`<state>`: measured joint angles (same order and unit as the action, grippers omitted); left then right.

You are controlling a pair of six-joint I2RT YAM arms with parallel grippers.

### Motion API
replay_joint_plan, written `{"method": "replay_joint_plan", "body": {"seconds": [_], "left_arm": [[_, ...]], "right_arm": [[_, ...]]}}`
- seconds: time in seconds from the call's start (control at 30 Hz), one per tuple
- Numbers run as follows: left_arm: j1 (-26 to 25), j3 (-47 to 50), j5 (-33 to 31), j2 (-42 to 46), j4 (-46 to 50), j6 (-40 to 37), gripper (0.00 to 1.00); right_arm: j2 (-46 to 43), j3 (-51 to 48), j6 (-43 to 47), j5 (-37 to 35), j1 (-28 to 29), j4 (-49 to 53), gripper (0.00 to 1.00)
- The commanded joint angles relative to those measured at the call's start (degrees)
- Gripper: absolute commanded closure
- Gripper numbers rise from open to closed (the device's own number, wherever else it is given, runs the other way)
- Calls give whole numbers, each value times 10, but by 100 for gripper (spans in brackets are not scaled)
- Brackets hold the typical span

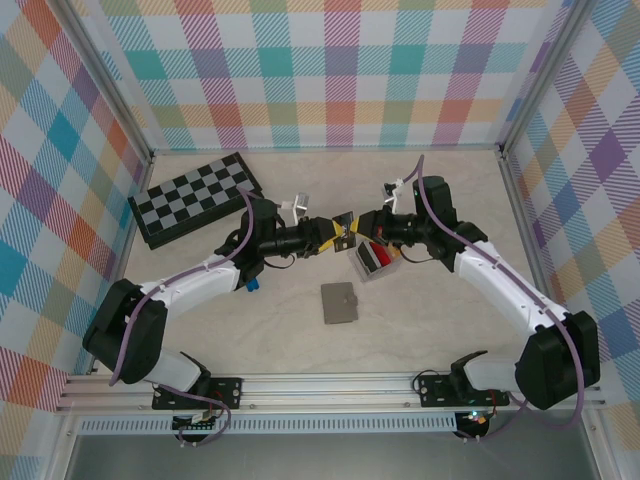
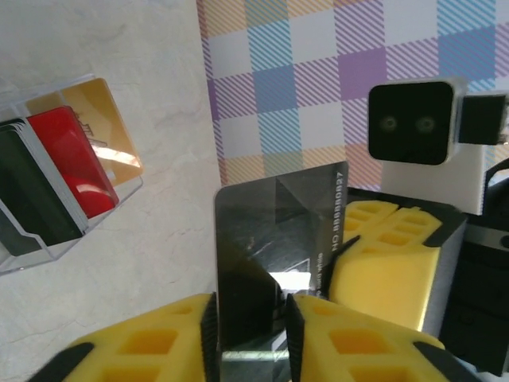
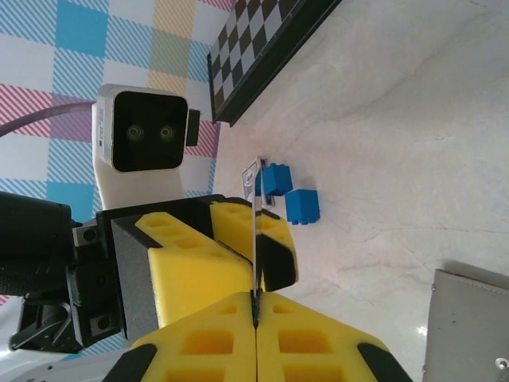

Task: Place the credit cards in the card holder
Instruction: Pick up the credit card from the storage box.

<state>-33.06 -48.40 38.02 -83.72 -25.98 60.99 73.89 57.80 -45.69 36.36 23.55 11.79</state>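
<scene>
The credit card is glossy dark grey with pale edge lettering.

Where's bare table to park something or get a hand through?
Free: far strip between chequered board and right arm; near strip between card holder and rail. Crowded: centre, left claw and right claw both on one card beside the card stand.

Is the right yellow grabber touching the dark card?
Touching. The right wrist view shows the right gripper clamped on the dark card, squeezing it from both sides with no gap.
</scene>
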Motion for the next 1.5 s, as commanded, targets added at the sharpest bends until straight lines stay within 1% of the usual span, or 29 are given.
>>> {"method": "replay_joint_plan", "body": {"seconds": [0.0, 0.1, 0.13, 0.2, 0.27, 0.33, 0.4, 0.47, 0.57, 0.6, 0.63, 0.7, 0.73, 0.77, 0.8, 0.83, 0.87, 0.9, 0.97, 1.0, 1.07, 1.13, 1.2, 1.3, 1.47], "left_arm": [[6, -13, 7, 21, -18, -3, 83], [6, -9, -1, 30, -19, -2, 98], [7, -9, 0, 32, -19, -2, 100], [6, -9, 5, 34, -20, 0, 100], [6, -11, 15, 35, -24, 3, 100], [6, -11, 19, 35, -33, 9, 100], [6, -9, 23, 34, -54, 22, 100], [6, -10, 30, 29, -69, 33, 100], [6, -6, 31, 24, -86, 43, 100], [6, -4, 28, 25, -86, 43, 100], [6, -4, 26, 25, -79, 41, 100], [6, -6, 23, 25, -54, 32, 100], [6, -8, 20, 26, -28, 22, 92], [7, -11, 8, 30, 17, 5, 78], [6, -14, -11, 36, 71, -17, 66], [6, -17, -33, 43, 125, -37, 51], [6, -22, -65, 52, 190, -61, 44], [6, -23, -99, 59, 252, -80, 42], [6, -19, -159, 73, 334, -95, 34], [6, -9, -176, 78, 351, -96, 33], [6, 3, -197, 86, 379, -95, 33], [6, 9, -207, 89, 400, -97, 32], [5, 11, -216, 91, 414, -101, 33], [4, 13, -217, 90, 440, -106, 32], [-1, 14, -199, 77, 434, -118, 33]], "right_arm": [[12, -3, -11, 56, -10, -35, 93], [9, -7, -7, 64, -19, -35, 88], [10, -7, -6, 74, -21, -35, 86], [16, -4, -3, 94, -27, -35, 81], [22, -4, 1, 112, -33, -37, 78], [33, -4, -1, 145, -38, -52, 74], [43, -3, -5, 170, -39, -65, 72], [46, -6, -6, 175, -39, -75, 74], [53, 0, -2, 192, -40, -77, 81], [49, 0, -2, 178, -41, -71, 86], [41, -5, -1, 162, -43, -70, 88], [27, -12, 3, 153, -48, -75, 91], [26, -8, 12, 152, -48, -58, 92], [25, -2, 28, 148, -48, -35, 94], [22, -3, 40, 134, -47, -18, 94], [18, -4, 53, 108, -47, 5, 94], [13, 0, 83, 62, -41, 54, 94], [9, 6, 112, 3, -31, 102, 94], [7, 12, 148, -114, 7, 173, 93], [13, 16, 152, -176, 33, 203, 93], [40, 29, 148, -267, 87, 253, 94], [70, 36, 131, -322, 137, 274, 94], [97, 37, 108, -353, 183, 268, 94], [125, 36, 81, -385, 224, 253, 94], [143, 26, 66, -426, 230, 267, 94]]}}
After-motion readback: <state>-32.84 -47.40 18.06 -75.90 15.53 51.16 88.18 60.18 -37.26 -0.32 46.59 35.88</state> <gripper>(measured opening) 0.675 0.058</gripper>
